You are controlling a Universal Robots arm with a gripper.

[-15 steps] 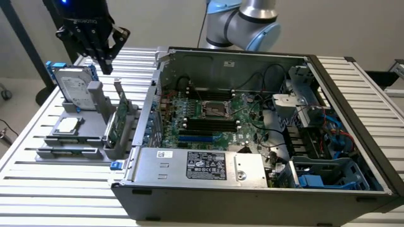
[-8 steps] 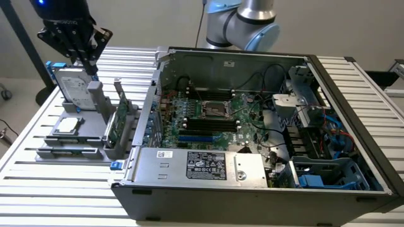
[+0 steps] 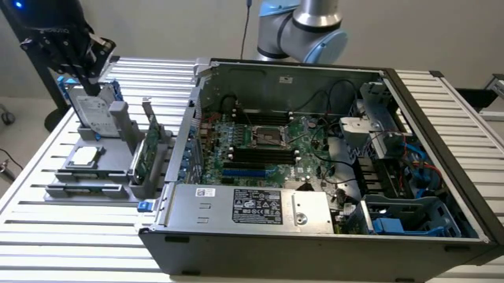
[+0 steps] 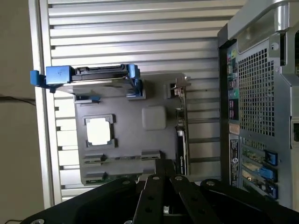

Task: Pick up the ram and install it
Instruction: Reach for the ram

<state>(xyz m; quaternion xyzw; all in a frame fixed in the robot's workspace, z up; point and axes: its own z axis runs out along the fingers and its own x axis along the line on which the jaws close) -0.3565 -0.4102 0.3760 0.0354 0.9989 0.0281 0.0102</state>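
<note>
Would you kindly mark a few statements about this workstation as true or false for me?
1. The computer case lies open, with its motherboard exposed. True.
2. The gripper holds the ram. False: it is shut on nothing, above the hard drive; the ram rests in the gray fixture.
3. The silver processor chip lies inside the case. False: it lies on the fixture.
4. The hard drive stands in the fixture, outside the case. True.
</note>
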